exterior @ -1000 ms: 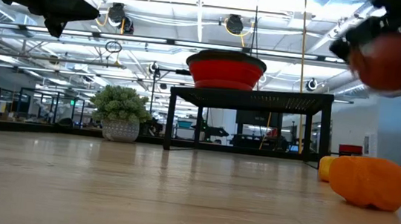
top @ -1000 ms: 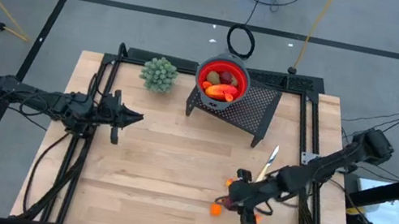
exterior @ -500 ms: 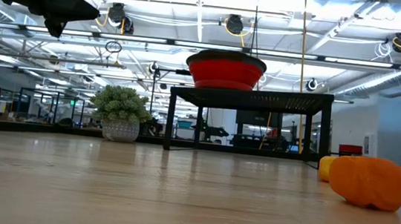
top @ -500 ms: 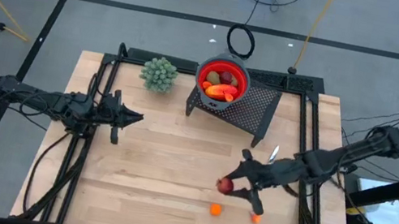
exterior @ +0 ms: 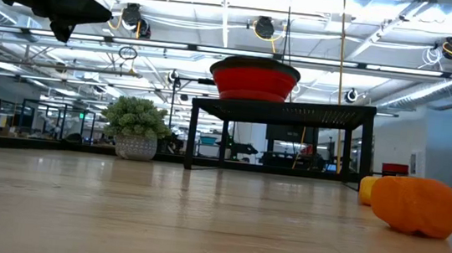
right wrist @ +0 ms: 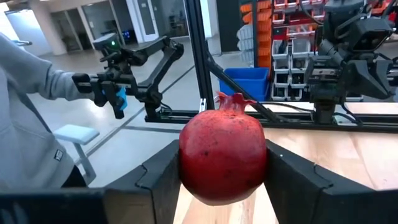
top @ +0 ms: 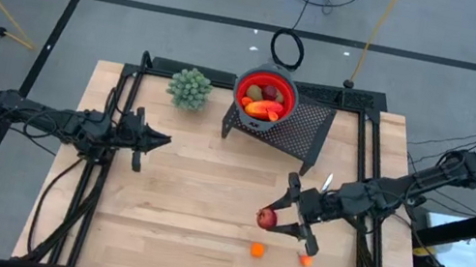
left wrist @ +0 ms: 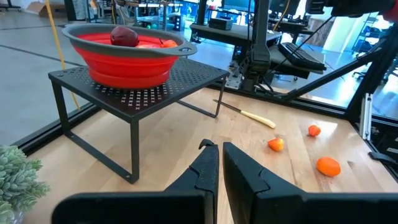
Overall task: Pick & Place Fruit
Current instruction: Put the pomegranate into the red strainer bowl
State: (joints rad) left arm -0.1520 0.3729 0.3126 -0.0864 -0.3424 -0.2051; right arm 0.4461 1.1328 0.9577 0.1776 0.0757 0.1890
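Over the smooth wooden worktop (top: 186, 203) the right claw (top: 278, 221) grips a round, bumpy red fruit (right wrist: 222, 154) up in the air, probably to carry next to the soft red bowl (top: 265, 96) on the black holey stand (top: 302, 130), while the left claw (top: 156, 140) waits squeezed shut with nothing in it, and small orange bits (top: 257, 250) lie below.

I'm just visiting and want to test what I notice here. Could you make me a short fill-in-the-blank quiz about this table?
1. The right tool grips a red ____.
2. The red bowl sits on a black ____.
3. The left tool is ____ and holds nothing.
4. The green plant stands beside the bowl at the table's ____ edge.

Missing words: pomegranate; rack; shut; far
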